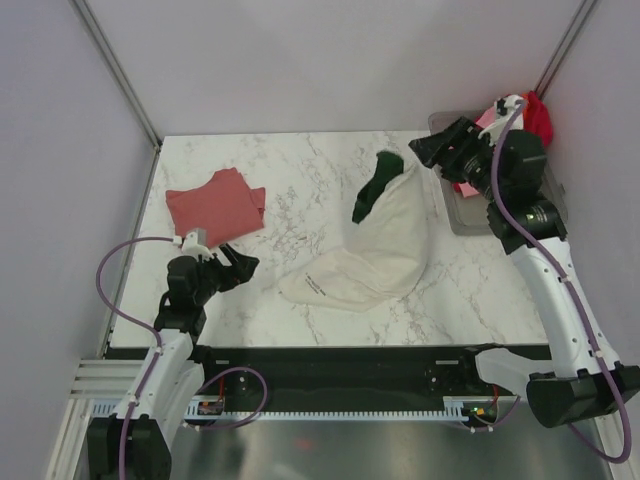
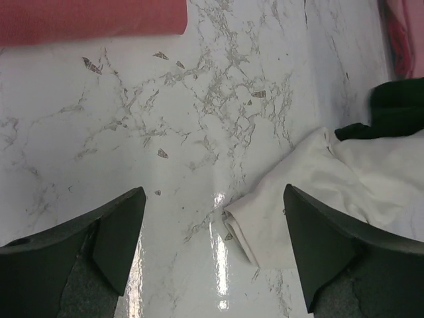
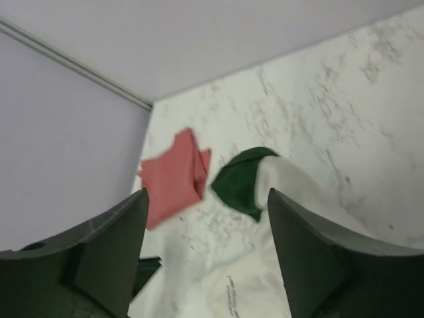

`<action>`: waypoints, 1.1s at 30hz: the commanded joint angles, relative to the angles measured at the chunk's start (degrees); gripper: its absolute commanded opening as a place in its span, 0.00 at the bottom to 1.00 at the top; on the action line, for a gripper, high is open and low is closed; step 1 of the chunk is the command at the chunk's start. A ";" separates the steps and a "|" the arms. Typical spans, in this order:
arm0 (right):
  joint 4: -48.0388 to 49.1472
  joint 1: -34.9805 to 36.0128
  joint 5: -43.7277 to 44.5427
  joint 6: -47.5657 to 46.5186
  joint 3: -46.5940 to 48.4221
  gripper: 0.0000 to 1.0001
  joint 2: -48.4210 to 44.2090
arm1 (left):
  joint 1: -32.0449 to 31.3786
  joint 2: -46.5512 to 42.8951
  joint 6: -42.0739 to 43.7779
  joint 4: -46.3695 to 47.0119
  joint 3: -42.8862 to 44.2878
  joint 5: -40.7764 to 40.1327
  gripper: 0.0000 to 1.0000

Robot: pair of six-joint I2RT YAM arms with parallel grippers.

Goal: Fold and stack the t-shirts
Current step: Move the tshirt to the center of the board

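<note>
A cream-white t-shirt lies crumpled in the middle of the table, with small black print near its lower left edge. A dark green part of it shows at its far end. The dusty brick-red t-shirt lies folded at the left. My left gripper hovers low and open just left of the cream shirt's corner, holding nothing. My right gripper is raised at the far right, open and empty, looking down on the cream t-shirt.
A grey tray stands at the table's right edge under the right arm, with bright red and pink cloth at its far end. Walls close in the table on the left, back and right.
</note>
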 commanded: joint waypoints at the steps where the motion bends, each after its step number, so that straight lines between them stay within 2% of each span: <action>1: 0.61 0.02 -3.93 -2.82 -5.08 0.83 -1.11 | 0.23 -0.64 -0.55 2.27 1.02 2.14 0.93; 6: 3.77 1.08 -1.22 -6.08 -17.11 0.84 -1.29 | -1.96 2.69 -0.73 5.87 1.46 4.26 0.96; 10: 10.35 2.22 1.59 -6.26 -26.43 0.83 0.11 | -6.10 8.49 -0.72 5.70 5.66 -2.06 0.96; 15: 21.69 5.38 7.48 -6.52 -36.11 0.81 1.61 | -7.42 21.91 -4.15 4.11 12.43 -8.13 0.93; 22: 31.11 6.70 11.17 -10.56 -44.02 0.81 3.81 | -9.35 42.13 -6.18 0.70 31.30 -8.32 0.86; 26: 35.05 6.70 12.50 -9.95 -48.15 0.82 3.11 | -9.97 51.46 -5.74 -2.57 41.08 -11.38 0.89; 29: 37.96 6.70 12.76 -9.07 -50.96 0.81 1.79 | -9.97 58.93 -4.86 -9.22 48.99 -13.84 0.89; 33: 40.95 6.70 12.93 -8.72 -54.04 0.81 -1.28 | -9.97 66.50 -3.63 -11.52 56.02 -15.43 0.87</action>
